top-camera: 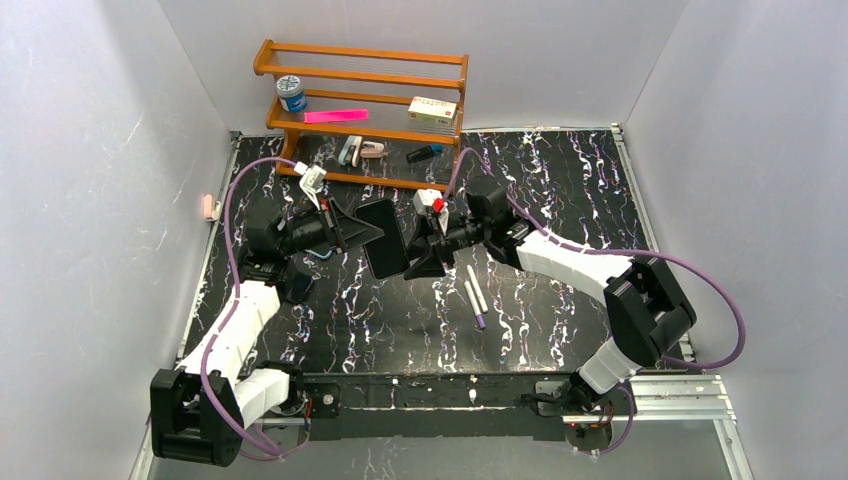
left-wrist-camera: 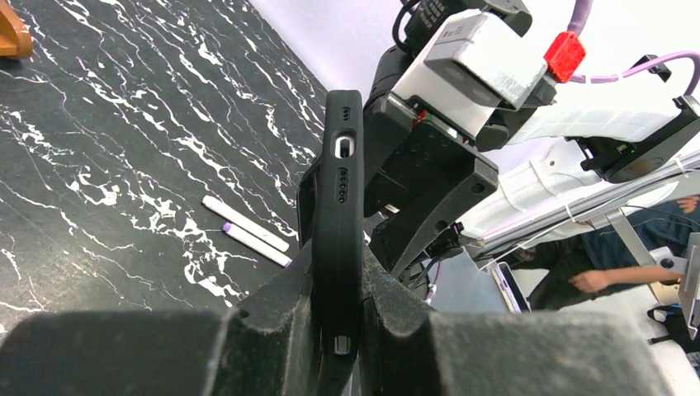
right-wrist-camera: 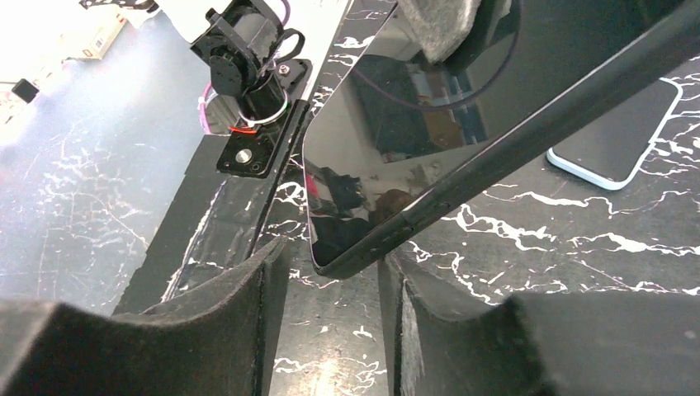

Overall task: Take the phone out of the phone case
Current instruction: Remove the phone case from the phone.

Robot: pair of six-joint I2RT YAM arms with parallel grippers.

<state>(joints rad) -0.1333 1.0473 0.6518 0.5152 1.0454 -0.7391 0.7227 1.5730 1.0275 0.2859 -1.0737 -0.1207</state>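
Beyond the two pens lying on the table, the left gripper is clamping the phone case in midair, with the phone sitting inside. The right gripper is holding its fingers apart around one corner. A shelf is standing behind.

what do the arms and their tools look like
The left arm and right arm have white link shells, black joints and a looping purple cable each. The left tool and right tool have dark, wedge-shaped, rough fingers. A red tab marks the right wrist's white block.
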